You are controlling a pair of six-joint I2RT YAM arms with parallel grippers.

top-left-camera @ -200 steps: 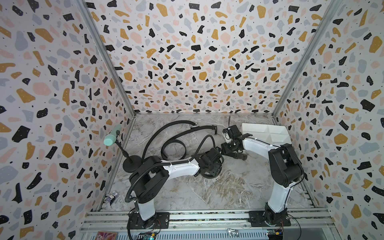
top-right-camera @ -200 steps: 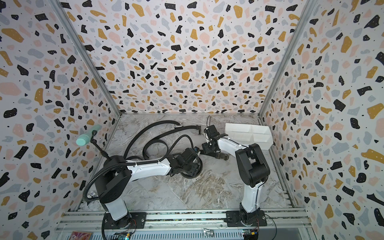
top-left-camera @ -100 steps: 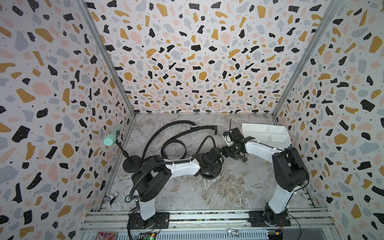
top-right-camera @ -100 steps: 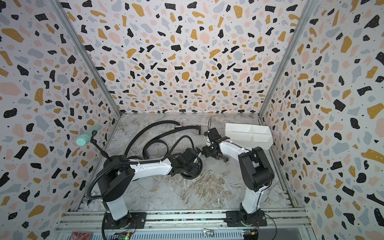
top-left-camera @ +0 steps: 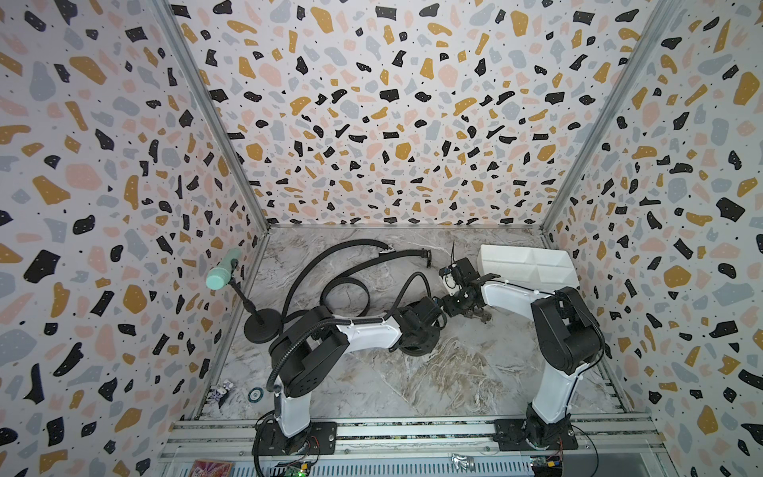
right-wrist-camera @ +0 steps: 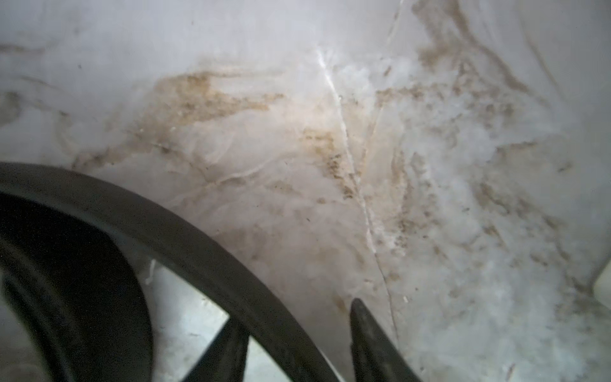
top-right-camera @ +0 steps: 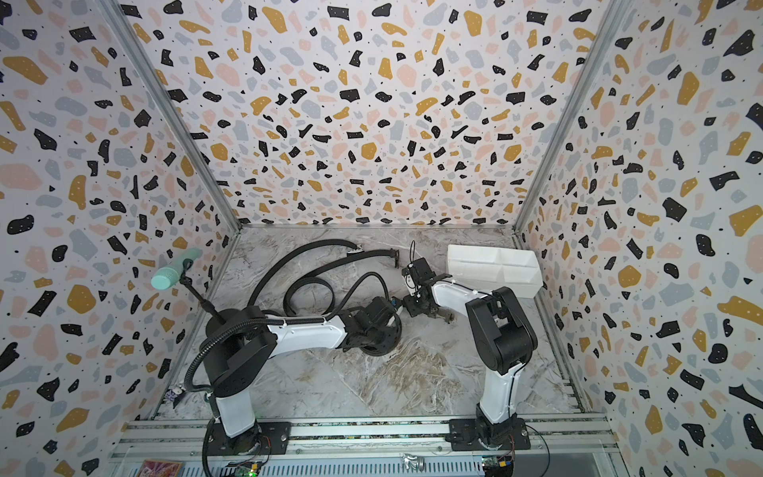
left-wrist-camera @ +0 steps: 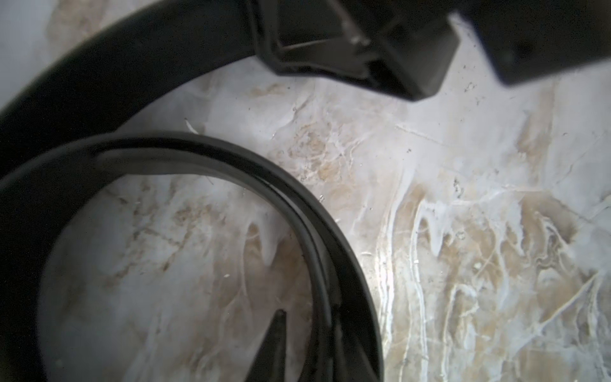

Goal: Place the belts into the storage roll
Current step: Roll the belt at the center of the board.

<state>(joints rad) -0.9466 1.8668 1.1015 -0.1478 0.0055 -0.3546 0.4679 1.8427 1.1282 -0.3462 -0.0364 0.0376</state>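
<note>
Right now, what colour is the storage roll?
The storage roll is plain white, clearest in a top view.

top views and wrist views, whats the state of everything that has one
white divided plastic tray, empty
coiled black belt, on the marble table, outside the tray
long arcing black belt, loose on the table
looped black belt, loose on the table
left gripper, in the coil, grip unclear
right gripper, open, astride the coiled belt's strap

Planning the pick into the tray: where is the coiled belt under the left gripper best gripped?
Probably the upright wall of the coiled belt, taken from above with one finger inside the loop and one outside: the strap stands on edge in stacked wraps, so pinching across its thickness holds the layers together.
</note>
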